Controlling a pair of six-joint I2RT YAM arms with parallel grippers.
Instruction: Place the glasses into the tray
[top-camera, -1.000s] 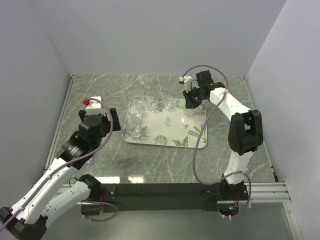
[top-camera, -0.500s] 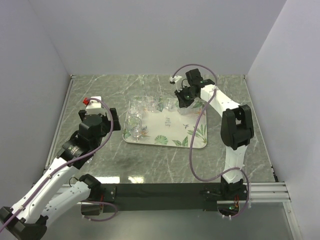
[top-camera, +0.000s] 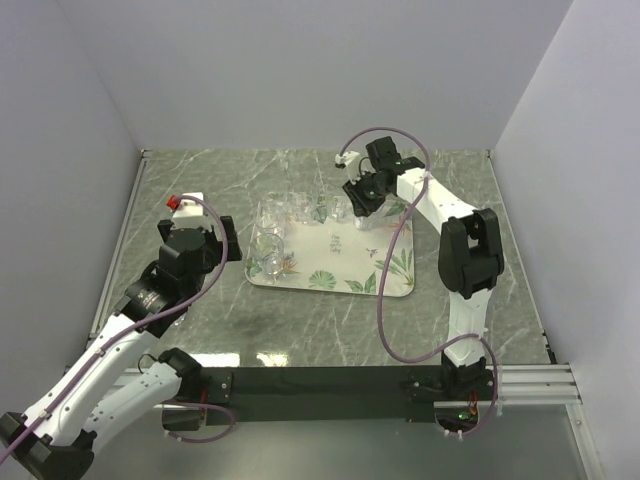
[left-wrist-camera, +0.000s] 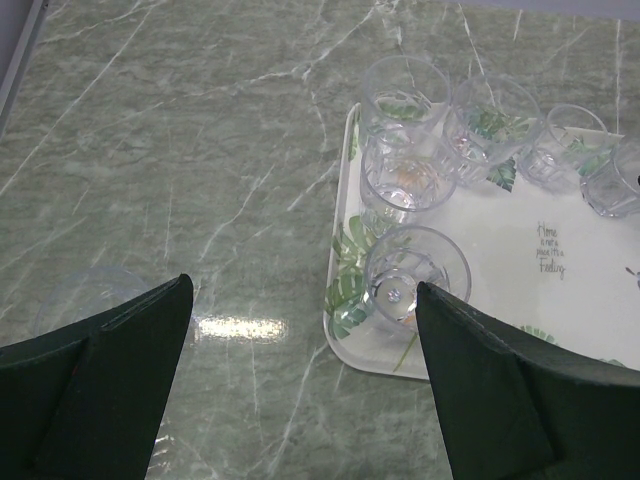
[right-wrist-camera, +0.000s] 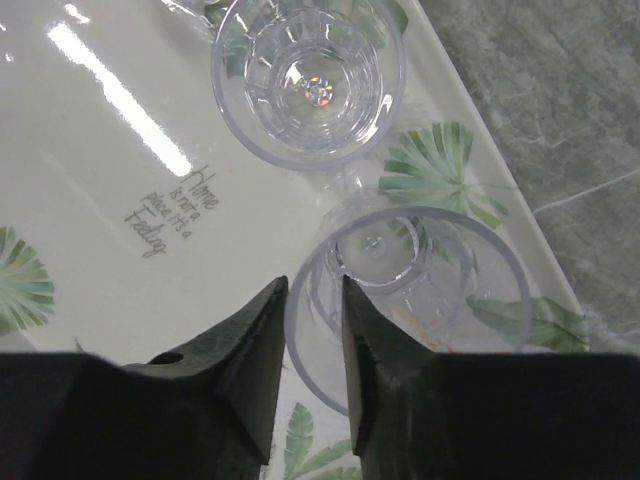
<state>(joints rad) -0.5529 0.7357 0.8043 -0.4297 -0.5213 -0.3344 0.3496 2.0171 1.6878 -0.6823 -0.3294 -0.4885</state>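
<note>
The right arm has swung left along the far side of the tray, from its far right corner to a spot further in; the left arm has not shifted.

The table is grey-green marble with pale veins, boxed in by plain pale walls on three sides. One tray lies flat in the middle of it, cream with green leaves.

The glasses are all clear and stand upright in the tray. As far as I can count there are six: three in a row along the far edge, two more down the left edge, and one at the right arm. A faint ring on the bare marble by the left arm may be another; I cannot be sure.

The right gripper is parted a little, one finger inside and one outside the rim of the last glass, which stands on the tray next to a neighbouring glass. The gap looks wider than the glass wall, so it is not pinched.

The left gripper is spread wide and holds nothing, hanging above the marble just off the tray's left edge.
</note>
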